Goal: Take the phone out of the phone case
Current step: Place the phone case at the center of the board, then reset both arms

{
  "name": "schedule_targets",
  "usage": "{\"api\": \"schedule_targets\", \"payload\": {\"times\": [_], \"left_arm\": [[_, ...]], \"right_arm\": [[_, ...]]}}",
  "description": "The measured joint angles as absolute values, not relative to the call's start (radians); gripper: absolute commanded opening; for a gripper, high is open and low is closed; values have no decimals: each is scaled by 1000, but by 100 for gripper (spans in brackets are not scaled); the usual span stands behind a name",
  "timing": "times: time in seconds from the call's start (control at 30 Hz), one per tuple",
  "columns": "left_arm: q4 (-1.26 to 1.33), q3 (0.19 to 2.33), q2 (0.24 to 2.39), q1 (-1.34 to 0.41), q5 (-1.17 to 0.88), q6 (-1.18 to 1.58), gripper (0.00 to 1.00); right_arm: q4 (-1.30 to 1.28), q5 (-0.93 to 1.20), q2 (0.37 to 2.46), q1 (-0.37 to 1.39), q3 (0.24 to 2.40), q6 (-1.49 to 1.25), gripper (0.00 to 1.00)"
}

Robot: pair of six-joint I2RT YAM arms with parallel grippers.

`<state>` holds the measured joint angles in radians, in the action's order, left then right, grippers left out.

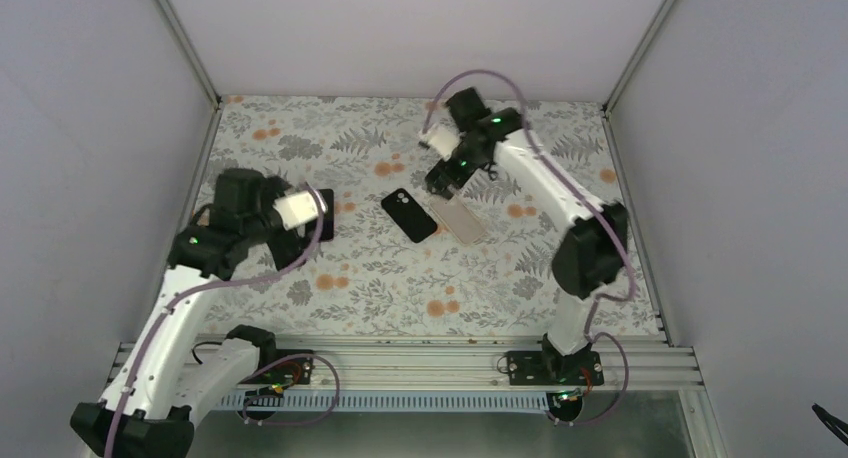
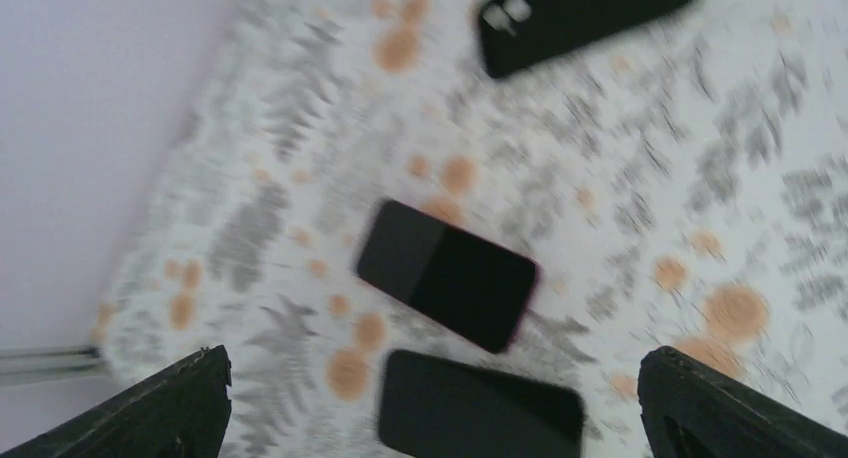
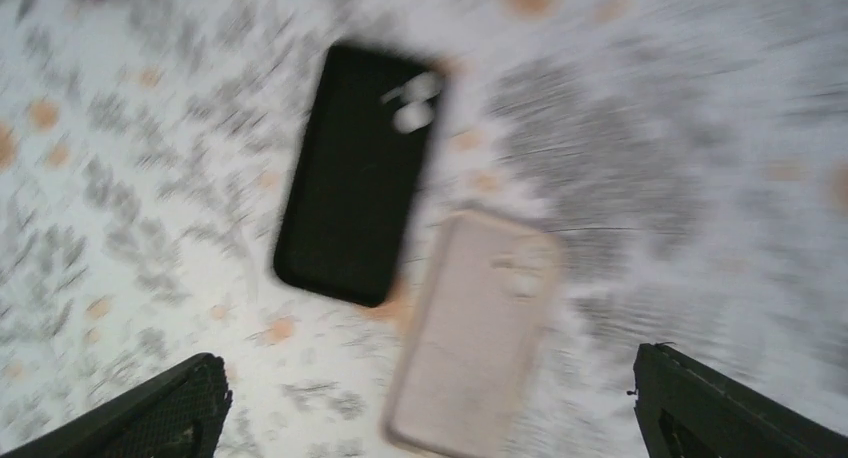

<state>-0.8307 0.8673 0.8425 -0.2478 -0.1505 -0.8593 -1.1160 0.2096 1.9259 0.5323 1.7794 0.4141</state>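
Note:
Two dark phones lie screen up under my left gripper (image 2: 436,388), which is open and holds nothing. One phone (image 2: 447,274) has a reddish rim, as if in a case; the other phone (image 2: 480,410) is plain black. From above only parts of both phones show beside the left gripper (image 1: 308,216). At mid-table a black case (image 1: 409,215) lies back up with a camera cutout; whether a phone is inside cannot be told. A beige case (image 1: 458,219) lies right of it. My right gripper (image 1: 441,181) hovers open over the black case (image 3: 355,173) and the beige case (image 3: 475,328).
The floral tablecloth (image 1: 400,288) covers the table. White walls with metal posts (image 1: 188,48) close in the left, back and right. A rail (image 1: 400,358) with both arm bases runs along the near edge. Both wrist views are motion-blurred.

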Motion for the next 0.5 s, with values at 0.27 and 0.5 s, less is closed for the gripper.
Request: {"api": "schedule_targets", "payload": {"times": [0.27, 0.5], "left_arm": [[-779, 1221, 989, 16, -207, -661, 100], [-600, 1217, 1205, 449, -300, -466, 100]], "right_arm": [[-830, 76, 1534, 178, 1711, 328, 100], [-550, -20, 1310, -9, 1324, 288, 100]]}}
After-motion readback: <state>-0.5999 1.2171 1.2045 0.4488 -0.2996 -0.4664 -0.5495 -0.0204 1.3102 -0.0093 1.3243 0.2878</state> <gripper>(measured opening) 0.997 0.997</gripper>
